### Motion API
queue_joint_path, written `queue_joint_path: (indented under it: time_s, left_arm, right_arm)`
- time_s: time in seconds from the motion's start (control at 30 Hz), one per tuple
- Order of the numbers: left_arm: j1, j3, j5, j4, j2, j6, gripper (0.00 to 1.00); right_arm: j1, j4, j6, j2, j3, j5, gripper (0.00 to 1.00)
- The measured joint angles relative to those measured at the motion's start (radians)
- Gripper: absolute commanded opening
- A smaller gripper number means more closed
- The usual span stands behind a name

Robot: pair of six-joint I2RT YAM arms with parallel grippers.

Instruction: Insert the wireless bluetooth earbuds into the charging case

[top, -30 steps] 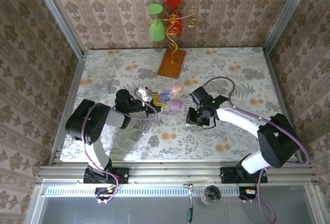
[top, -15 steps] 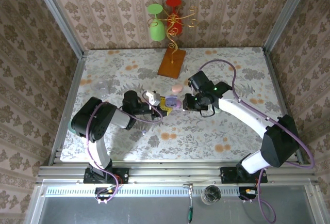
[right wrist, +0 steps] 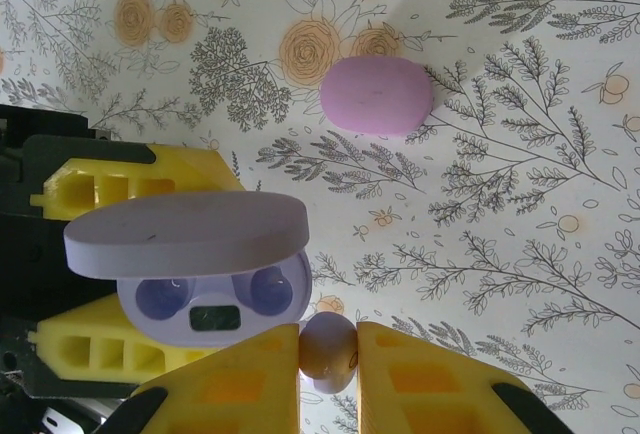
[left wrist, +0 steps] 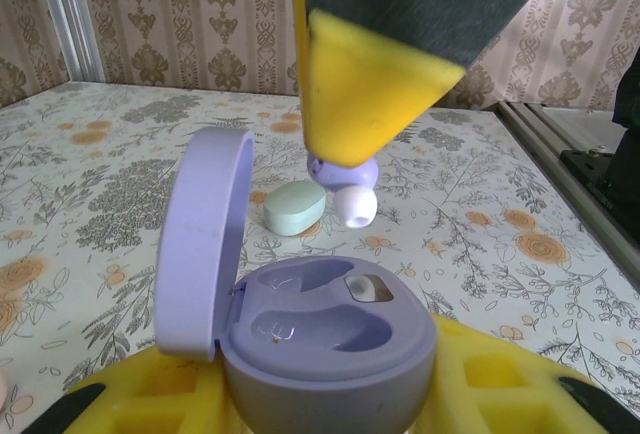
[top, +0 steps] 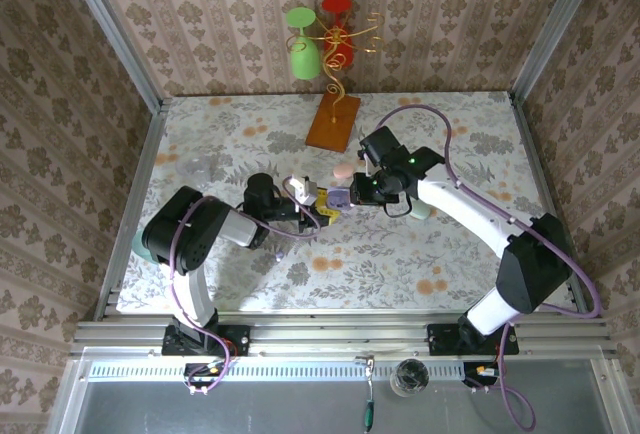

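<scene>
My left gripper (left wrist: 330, 399) is shut on a purple charging case (left wrist: 330, 339), its yellow fingers (right wrist: 130, 189) on either side of the base. The lid (left wrist: 205, 239) stands open and both wells show bare. From above, the case (top: 336, 197) sits mid-table between the two grippers. My right gripper (right wrist: 328, 354) is shut on a small purple earbud (right wrist: 328, 352), held just beside the case's rim (right wrist: 215, 294). In the left wrist view the earbud (left wrist: 345, 192) hangs under a yellow finger (left wrist: 365, 84), above and beyond the case.
A pink closed case (top: 343, 170) lies on the floral table just behind the grippers, also in the right wrist view (right wrist: 377, 94). A mint case (left wrist: 295, 206) rests beyond the purple one. A wooden-based stand (top: 333, 121) with green and red glasses stands at the back.
My right gripper has swung left and away from me with the earbud, up to the open case. My left gripper has shifted the case a little to the right.
</scene>
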Motion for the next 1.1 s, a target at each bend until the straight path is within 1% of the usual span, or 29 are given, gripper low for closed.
queue_joint_path:
  time_s: [0.33,0.83,1.1]
  left_arm:
    - [-0.002,0.011,0.014,-0.006,0.003,0.004,0.22]
    - [-0.003,0.013,0.015,-0.017,0.016,0.004,0.22]
    - [-0.002,0.013,0.015,-0.030,0.016,0.004,0.22]
  right_arm:
    - [0.000,0.001,0.000,0.010,0.008,-0.005,0.20]
    - [0.000,0.042,0.000,0.037,0.008,-0.053,0.20]
    - [0.000,0.049,-0.017,0.069,0.008,-0.056,0.20]
